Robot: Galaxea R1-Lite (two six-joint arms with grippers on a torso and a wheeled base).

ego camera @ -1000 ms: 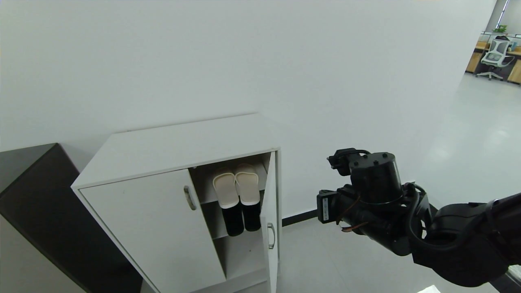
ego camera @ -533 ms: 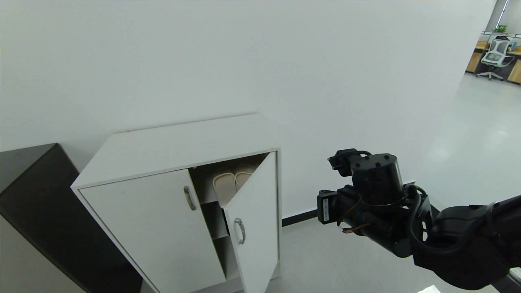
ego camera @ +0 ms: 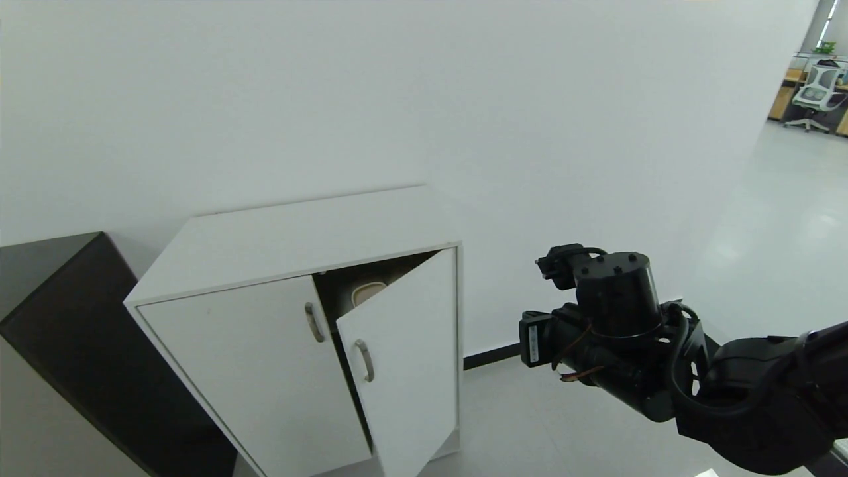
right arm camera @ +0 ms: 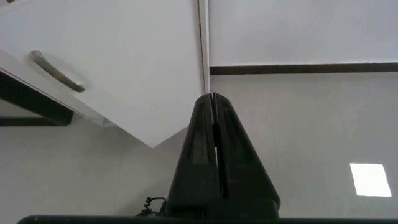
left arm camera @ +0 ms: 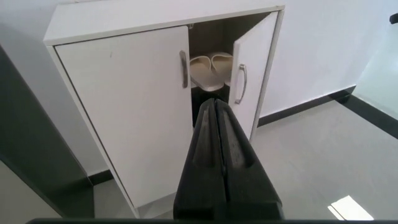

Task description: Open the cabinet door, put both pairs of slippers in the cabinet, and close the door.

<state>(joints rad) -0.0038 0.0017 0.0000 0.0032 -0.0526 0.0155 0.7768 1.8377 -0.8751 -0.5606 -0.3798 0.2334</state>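
The white cabinet (ego camera: 298, 232) stands against the wall, its left door (ego camera: 245, 377) shut and its right door (ego camera: 407, 358) standing ajar. Through the gap I see the toe of a cream slipper (ego camera: 368, 289). The left wrist view shows the cream pair (left arm camera: 211, 64) on the upper shelf behind the right door (left arm camera: 255, 68). My left gripper (left arm camera: 216, 102) is shut and empty, a short way in front of the gap. My right gripper (right arm camera: 214, 98) is shut and empty too, near the right door's (right arm camera: 124, 50) lower outer corner, with its handle (right arm camera: 56, 71) off to one side.
A dark cabinet (ego camera: 59, 331) stands close on the left of the white one. A black baseboard (ego camera: 490, 358) runs along the wall. Open grey floor (ego camera: 530, 424) lies to the right, with an office chair (ego camera: 818, 93) far off.
The right door has swung from wide open to partly shut, hiding most of both slipper pairs. My right arm has barely moved. The head view has shifted slightly.
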